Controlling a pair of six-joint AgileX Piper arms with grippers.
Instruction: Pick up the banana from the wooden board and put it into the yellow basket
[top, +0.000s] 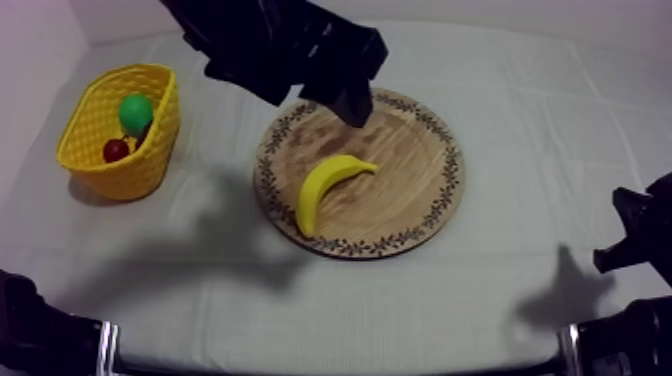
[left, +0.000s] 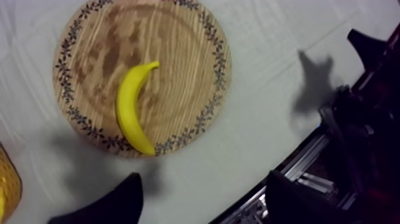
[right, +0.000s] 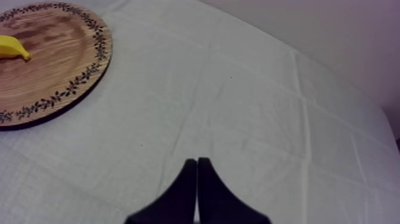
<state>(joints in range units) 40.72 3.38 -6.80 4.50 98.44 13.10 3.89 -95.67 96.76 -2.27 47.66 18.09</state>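
Left side of bench (top: 520, 100): yellow basket (top: 120, 130) is upright and well apart from the board. It holds a green fruit (top: 135, 112) and a small red fruit (top: 115, 150), and there looks to be room for more.

Centre: left hand (top: 357, 112) hovers over the far rim of the wooden board (top: 420, 215). In the left wrist view its fingers (left: 116, 202) are spread with nothing between them. The banana (top: 330, 185) lies flat on the board's near-left part, apart from the hand, with its stem end toward board centre.

My read on the step: approach/pre-grasp, pick not yet made. The hand is off to the far side of the banana, not above it.

Next move needs:
- shift the left hand toward the near side until it's centred over the banana's mid-body
- turn the wrist so the fingers straddle the curve across its short axis
- descend, pinch, lift clear of the board
- carry left to the basket and release over the open part, not on top of the fruit already in there

Right side: right hand (right: 197, 162) sits low over bare cloth, fingers pressed together into a wedge, well off the board. It looks parked, and I see no role for it in this step.
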